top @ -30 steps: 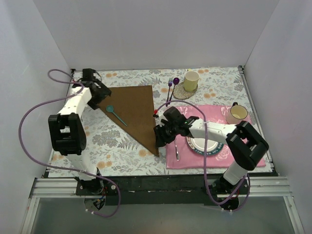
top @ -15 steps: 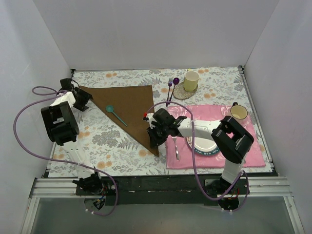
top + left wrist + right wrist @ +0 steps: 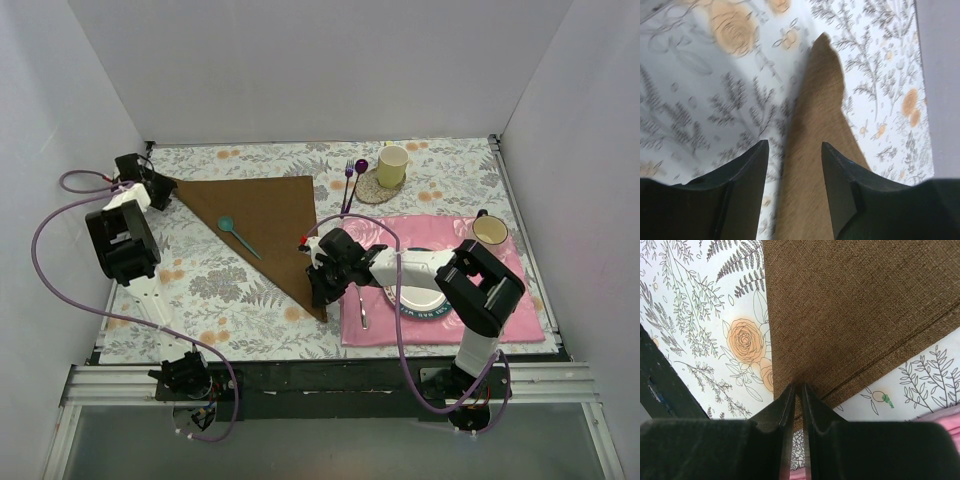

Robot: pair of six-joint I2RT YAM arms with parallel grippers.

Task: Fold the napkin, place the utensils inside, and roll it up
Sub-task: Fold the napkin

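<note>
The dark brown napkin (image 3: 270, 215) lies folded into a triangle on the floral tablecloth. A teal spoon (image 3: 238, 236) lies on it. My left gripper (image 3: 160, 188) is open at the napkin's far-left corner, and that corner (image 3: 815, 125) lies between its fingers (image 3: 747, 175). My right gripper (image 3: 320, 287) is shut on the napkin (image 3: 855, 305) near its lower tip, pinching the edge. A purple fork (image 3: 348, 182) and a purple spoon (image 3: 359, 170) lie beyond the napkin's right corner. A silver spoon (image 3: 362, 310) lies on the pink placemat (image 3: 450, 232).
A yellow cup (image 3: 392, 163) stands on a round coaster at the back. A mug (image 3: 487, 232) and a plate (image 3: 425, 299) sit on the placemat. White walls close in left, right and behind. Purple cables loop beside both arms.
My left gripper has moved left and back to the napkin's far-left corner. My right gripper has closed on the napkin's lower edge. The napkin's left corner now lies stretched out.
</note>
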